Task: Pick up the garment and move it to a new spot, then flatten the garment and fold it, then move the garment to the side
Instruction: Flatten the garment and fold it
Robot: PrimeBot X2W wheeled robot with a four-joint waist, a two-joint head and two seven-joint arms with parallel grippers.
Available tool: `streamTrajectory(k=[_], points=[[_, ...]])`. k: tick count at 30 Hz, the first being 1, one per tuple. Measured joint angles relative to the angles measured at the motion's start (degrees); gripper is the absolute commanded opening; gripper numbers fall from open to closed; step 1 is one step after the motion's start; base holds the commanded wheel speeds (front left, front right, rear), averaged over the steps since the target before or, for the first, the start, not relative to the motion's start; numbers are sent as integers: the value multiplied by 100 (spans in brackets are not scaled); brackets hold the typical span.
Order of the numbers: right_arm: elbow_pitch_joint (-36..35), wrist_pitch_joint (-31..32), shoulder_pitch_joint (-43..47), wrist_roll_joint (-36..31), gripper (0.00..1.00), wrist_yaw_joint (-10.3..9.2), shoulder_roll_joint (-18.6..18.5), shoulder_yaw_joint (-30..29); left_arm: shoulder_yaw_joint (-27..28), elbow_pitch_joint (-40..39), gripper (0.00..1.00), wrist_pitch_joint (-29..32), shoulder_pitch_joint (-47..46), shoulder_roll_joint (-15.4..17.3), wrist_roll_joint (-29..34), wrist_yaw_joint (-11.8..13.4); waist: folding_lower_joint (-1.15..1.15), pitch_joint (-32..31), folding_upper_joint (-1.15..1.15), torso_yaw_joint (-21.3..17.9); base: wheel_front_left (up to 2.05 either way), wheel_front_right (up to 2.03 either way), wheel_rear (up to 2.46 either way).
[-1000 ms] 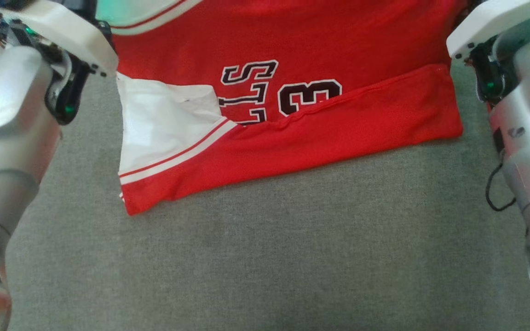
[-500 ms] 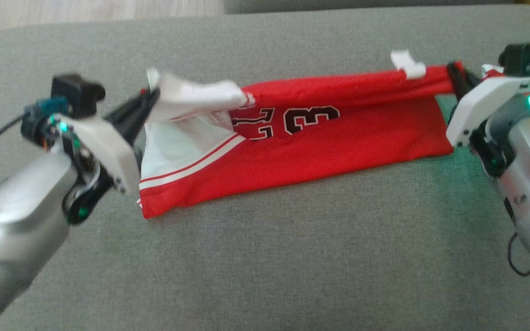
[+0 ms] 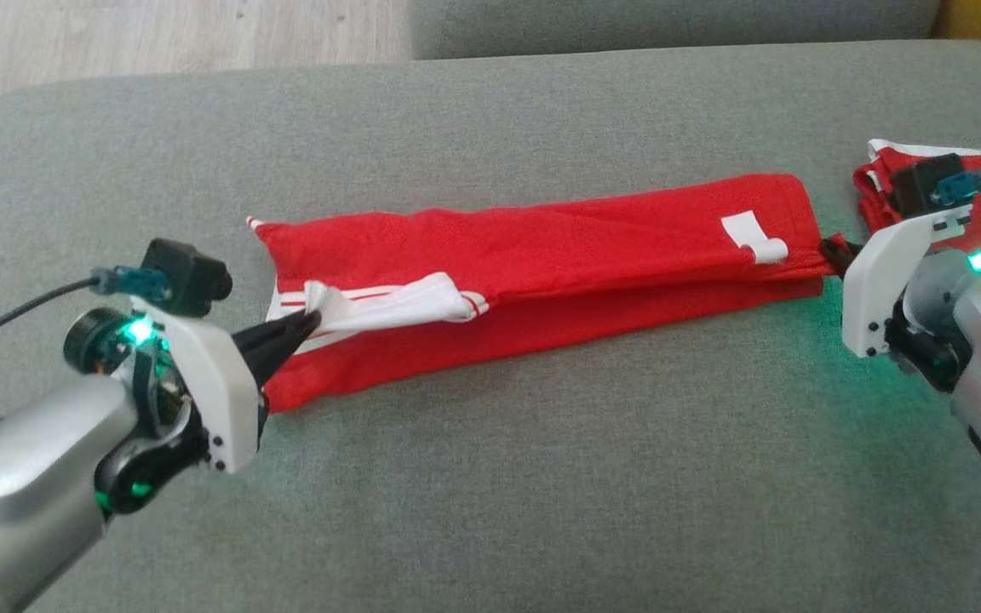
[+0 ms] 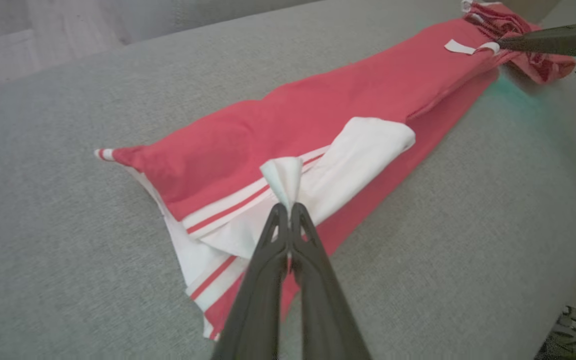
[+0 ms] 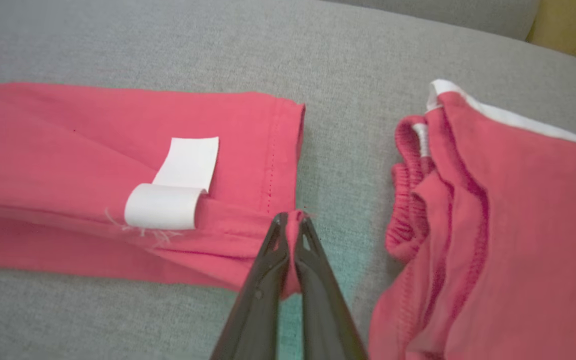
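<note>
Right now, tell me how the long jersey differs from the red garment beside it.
The jersey lies stretched in a long folded strip; the other garment sits bunched. The jersey is pinched at both ends, by the left tool and the right tool; the other garment lies free. The jersey shows a white label; the other garment shows a gathered waistband. Both are red, on the grey cushion.

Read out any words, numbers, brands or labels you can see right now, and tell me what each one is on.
None can be read.
red jersey: folded into a long strip, plain red cloth and white striped trim face up, no lettering or number on what shows.
white tag near the jersey's hem: blank on the side that shows.
second red garment: no print on the visible part.
</note>
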Motion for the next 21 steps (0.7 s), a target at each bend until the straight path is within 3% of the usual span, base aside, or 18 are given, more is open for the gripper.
streamTrajectory(k=[5, 6, 7, 10, 15, 21], points=[[-109, 136, 4, 253, 0, 0, -116, 254, -91, -163, 0, 216, 50, 99, -31, 222, 0, -3, 0, -32, 0, 0, 0], [-122, 152, 4, 297, 2, 0, -134, 294, -98, -178, 18, 254, 51, 98, -31, 254, 0, 0, 0, -37, 0, 0, 0], [-129, 121, 4, 314, 100, 0, -154, 336, -108, -191, 100, 263, 52, 97, -31, 298, 0, 5, 0, -42, 0, 0, 0], [-103, 101, 3, 412, 100, 0, -162, 375, -109, -199, 100, 234, 55, 89, 15, 504, 0, 13, 0, -63, 0, 0, 0], [-69, -316, -6, 686, 100, 0, -168, 242, 159, -148, 100, -489, 81, -33, 161, 924, 0, -29, 0, -81, 0, 0, 0], [-89, -1402, -70, 1053, 100, 0, -110, -297, 792, 10, 100, -1623, 212, -353, 56, 1345, 0, -228, 0, -71, 0, 0, 0]])
